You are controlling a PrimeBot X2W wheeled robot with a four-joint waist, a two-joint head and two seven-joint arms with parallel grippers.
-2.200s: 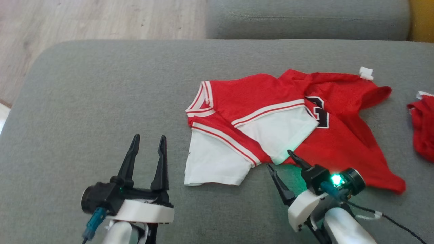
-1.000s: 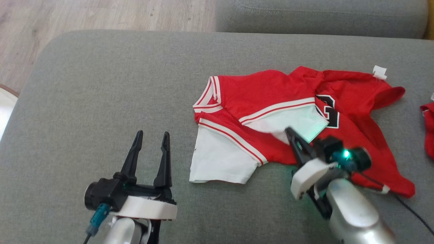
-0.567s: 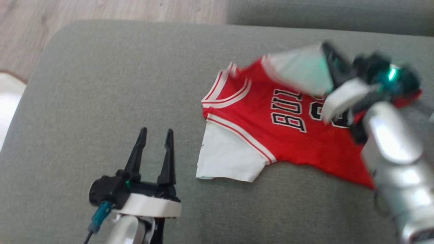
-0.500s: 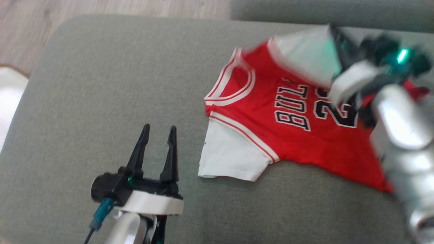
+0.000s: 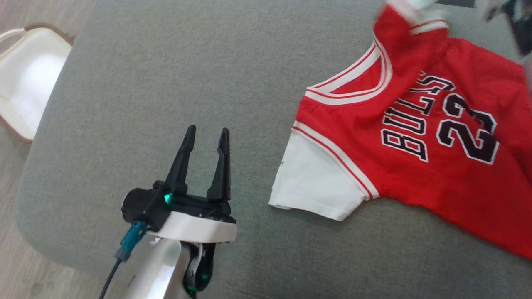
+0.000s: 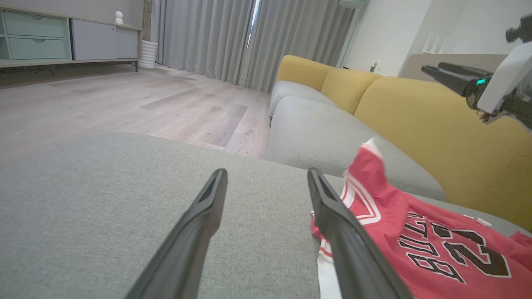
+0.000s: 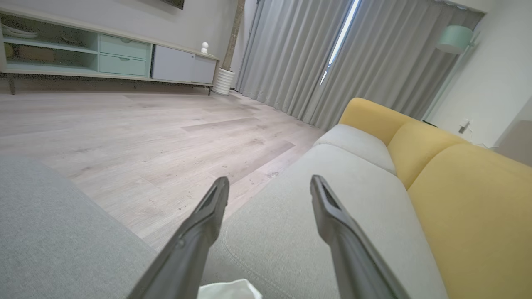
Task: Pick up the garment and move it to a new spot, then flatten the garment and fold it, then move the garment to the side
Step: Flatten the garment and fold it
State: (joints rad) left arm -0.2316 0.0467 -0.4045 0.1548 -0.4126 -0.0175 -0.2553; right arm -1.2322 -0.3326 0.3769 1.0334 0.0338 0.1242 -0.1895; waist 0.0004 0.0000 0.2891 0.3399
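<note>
A red Bulls jersey [image 5: 399, 174], number 23 and white-sleeved, lies printed side up on the right half of a broad grey cushion [image 5: 166, 83], its near white sleeve [image 5: 320, 187] flat and pointing toward the robot. The head view looks down on the left claw [image 5: 208, 128], which hovers over bare grey fabric just left of that sleeve. Its fingers are spread and nothing is between them. At the top right corner of this view there is a blur of dark and pale parts, and the jersey's far shoulder is smeared beneath it. The left wrist view gives that corner a clearer shape: the right claw [image 6: 432, 67] hangs high above the jersey [image 6: 386, 199], well apart from it, while the far shoulder strap [image 6: 365, 158] stands up off the cushion. It also brings in the yellow sofa back [image 6: 436, 137] and the wooden floor [image 6: 124, 104] beyond. The right wrist view settles the right claw [image 7: 269, 179]: its fingers are spread wide with only air between the tips. A scrap of white cloth [image 7: 228, 290] peeks up at the bottom edge between their bases, and whether it touches them I cannot tell. Beyond are grey curtains [image 7: 332, 62] and a low cabinet [image 7: 124, 58]. On the floor at the head view's left sits a white, brown-rimmed thing [image 5: 25, 74].
</note>
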